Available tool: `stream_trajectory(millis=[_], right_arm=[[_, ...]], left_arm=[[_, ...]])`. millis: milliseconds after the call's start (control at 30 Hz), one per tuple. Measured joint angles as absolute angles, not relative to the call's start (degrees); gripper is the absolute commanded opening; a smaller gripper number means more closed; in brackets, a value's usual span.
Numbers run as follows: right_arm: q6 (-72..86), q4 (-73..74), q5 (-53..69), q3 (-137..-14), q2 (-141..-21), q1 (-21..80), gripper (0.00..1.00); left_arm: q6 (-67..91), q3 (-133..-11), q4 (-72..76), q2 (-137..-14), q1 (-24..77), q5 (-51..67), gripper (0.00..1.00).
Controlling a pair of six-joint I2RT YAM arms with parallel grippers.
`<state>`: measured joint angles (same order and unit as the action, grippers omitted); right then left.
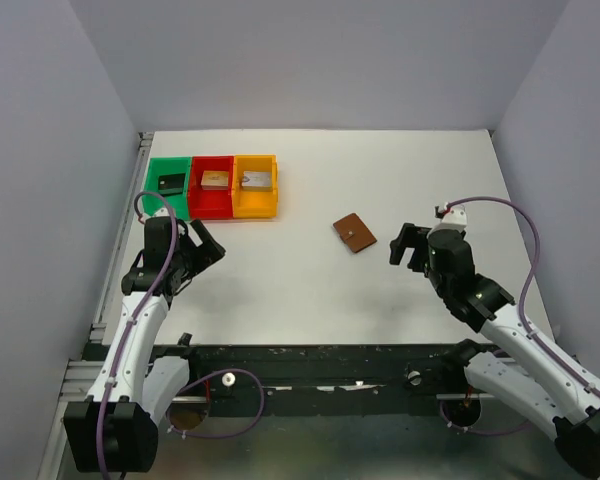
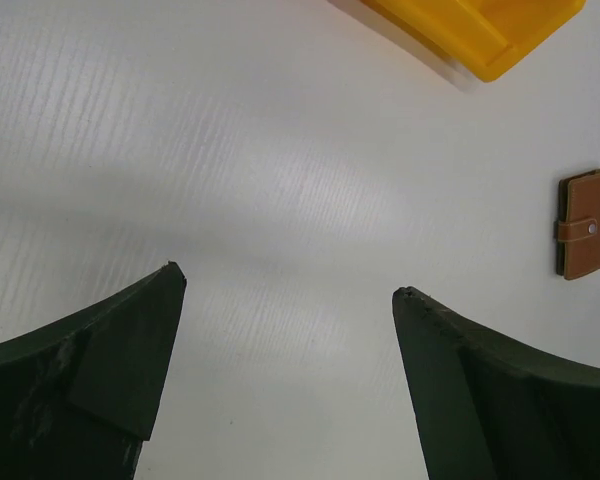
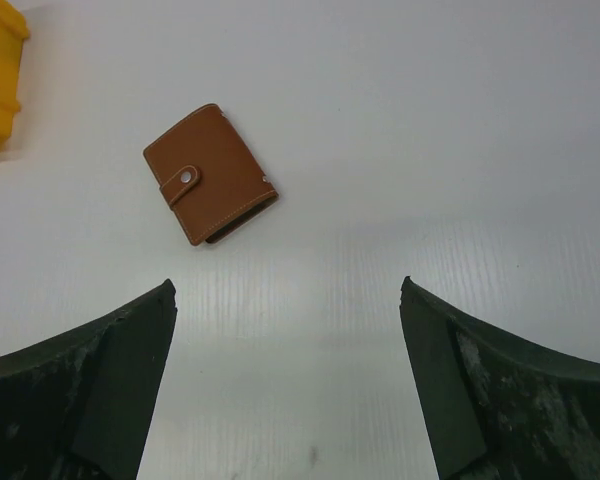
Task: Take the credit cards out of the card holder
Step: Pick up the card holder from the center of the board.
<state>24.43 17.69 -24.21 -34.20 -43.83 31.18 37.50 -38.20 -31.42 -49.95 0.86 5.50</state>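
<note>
Nothing done yet: the card holder (image 1: 354, 233) lies snapped shut at frame centre, no cards out. Left gripper (image 1: 204, 247) and right gripper (image 1: 407, 246) both spread, empty.

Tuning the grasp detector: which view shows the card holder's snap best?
Right wrist. The card holder lies closed and large in frame, with its snap tab sharp and facing up. Left wrist catches it small at the right edge, snap visible too. Top external shows only a tiny brown rectangle.
</note>
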Motion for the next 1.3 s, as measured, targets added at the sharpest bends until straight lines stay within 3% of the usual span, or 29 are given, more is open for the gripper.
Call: stream_trajectory(millis=[733, 1067, 1300], right_arm=[[26.59, 19.40, -20.45, -38.41, -55.44, 31.09, 0.93], [29.58, 18.26, -11.35, -45.36, -73.45, 26.13, 0.82], [31.99, 15.77, -5.26, -50.22, -83.72, 23.49, 0.74]], left_arm=[[34.39, -34.63, -29.87, -43.79, 1.41, 10.55, 0.99], [34.11, -33.95, -28.23, -41.58, 16.03, 10.85, 0.99], [37.71, -29.19, -26.41, -40.69, 20.91, 10.20, 0.99]])
